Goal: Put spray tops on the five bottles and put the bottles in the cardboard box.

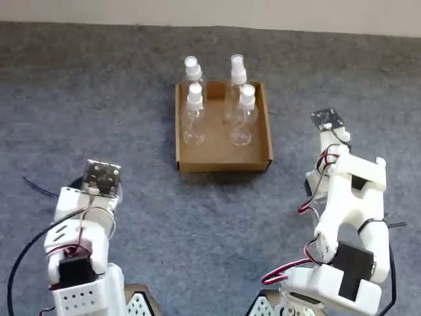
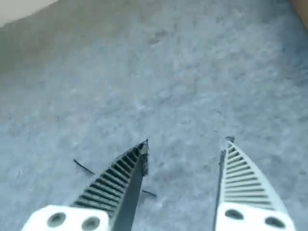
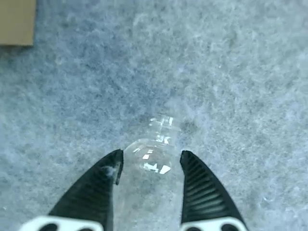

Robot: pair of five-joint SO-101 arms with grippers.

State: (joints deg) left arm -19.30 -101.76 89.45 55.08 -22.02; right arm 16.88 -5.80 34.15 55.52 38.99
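– White spray tops [image 1: 195,96] are sitting on four clear bottles [image 1: 193,125]. All four are standing upright in the cardboard box [image 1: 222,164], in two rows of two.

– And the one that is lacking a top?

– That bare bottle [image 3: 154,156] is showing see-through, with glints on its shoulder and a narrow open neck. It is lying out to the right of the box, well apart from it, with grey carpet [image 1: 131,99] showing behind it. I am not managing to tell whether it is resting on the carpet or hanging above it.

– What is the right gripper doing?

– The right gripper [image 3: 152,153] is standing nearly shut. Its black fingers [image 3: 103,187] are flanking the bottle's body, one just beside each side. Whether they are actually touching it, I am not able to tell.

– And the left one?

– The left gripper [image 2: 186,141] is hovering wide open over the carpet, gripping nothing. It is sitting to the left of the box and nearer the arms' bases than the box is. A thin black wire [image 2: 84,167] is lying on the carpet near one of its fingertips.

– So what are you counting?

– I am counting five bottles, four spray tops, one box and two grippers.
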